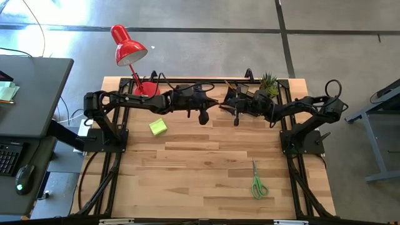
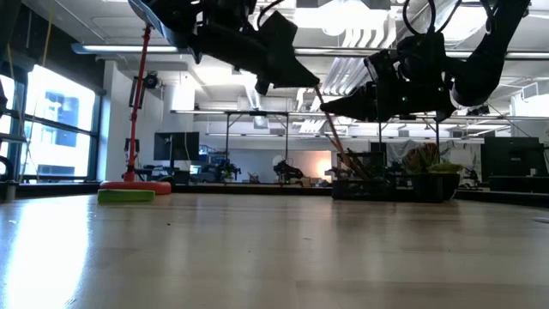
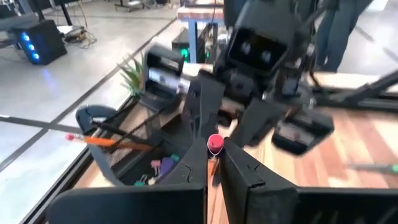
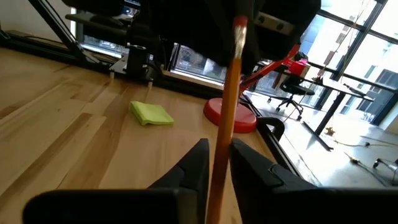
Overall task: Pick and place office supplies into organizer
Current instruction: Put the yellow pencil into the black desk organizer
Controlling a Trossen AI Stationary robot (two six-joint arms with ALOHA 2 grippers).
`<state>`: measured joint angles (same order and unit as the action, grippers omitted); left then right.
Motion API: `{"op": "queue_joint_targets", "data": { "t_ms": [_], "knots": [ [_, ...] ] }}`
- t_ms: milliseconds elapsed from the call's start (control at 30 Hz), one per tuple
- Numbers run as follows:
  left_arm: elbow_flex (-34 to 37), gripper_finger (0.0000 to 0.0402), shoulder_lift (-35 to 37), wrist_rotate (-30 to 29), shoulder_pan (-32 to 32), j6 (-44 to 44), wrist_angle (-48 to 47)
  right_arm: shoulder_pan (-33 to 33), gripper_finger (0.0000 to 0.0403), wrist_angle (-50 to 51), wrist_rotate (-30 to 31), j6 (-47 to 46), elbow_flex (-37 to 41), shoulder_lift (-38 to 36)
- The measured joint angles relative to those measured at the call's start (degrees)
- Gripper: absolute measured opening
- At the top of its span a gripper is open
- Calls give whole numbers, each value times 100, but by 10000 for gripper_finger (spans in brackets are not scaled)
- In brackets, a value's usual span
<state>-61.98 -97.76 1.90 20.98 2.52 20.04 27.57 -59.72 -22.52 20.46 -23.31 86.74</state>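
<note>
Light wood: slatted table top (image 1: 206,162) with a black frame, carrying one dark arm at its left side and the other at its right side.
Left gripper (image 3: 214,163): raised above the table's far middle, fingers closed on the eraser end of a thin orange pencil (image 4: 225,127) with a pink eraser cap.
Right gripper (image 4: 217,163): raised facing the left one, near the caddy; fingers stand slightly apart on either side of the same pencil's shaft. Whether they press on it cannot be told.
Pencil position: slanted in the air between the two grippers, lower end toward the caddy in the low view.
Black wire-mesh desk caddy (image 3: 134,158): at the far edge right of centre, just beside the small green potted plant (image 1: 269,83); another orange pencil (image 3: 106,141) and a dark pen lean in it.
Yellow-green sticky-note block (image 1: 158,127): flat on the table, left of centre, near the red desk lamp (image 1: 129,50).
Green-handled scissors (image 1: 257,181): flat on the near right of the table, well apart from the caddy.
</note>
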Motion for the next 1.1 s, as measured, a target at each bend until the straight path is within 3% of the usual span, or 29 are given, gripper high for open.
{"op": "queue_joint_targets", "data": {
  "t_ms": [200, 400, 1100],
  "knots": [
    [0, 2, 0, -58, 0, 134, -119, 2, 8, 26, 13, 149, 0, 0],
    [0, 2, 0, -42, -1, 83, -73, 13, 29, 20, 2, 78, 0, 0],
    [0, 4, 0, 93, -2, 150, 13, 13, 40, 107, -105, -256, -2, 2]
  ]
}}
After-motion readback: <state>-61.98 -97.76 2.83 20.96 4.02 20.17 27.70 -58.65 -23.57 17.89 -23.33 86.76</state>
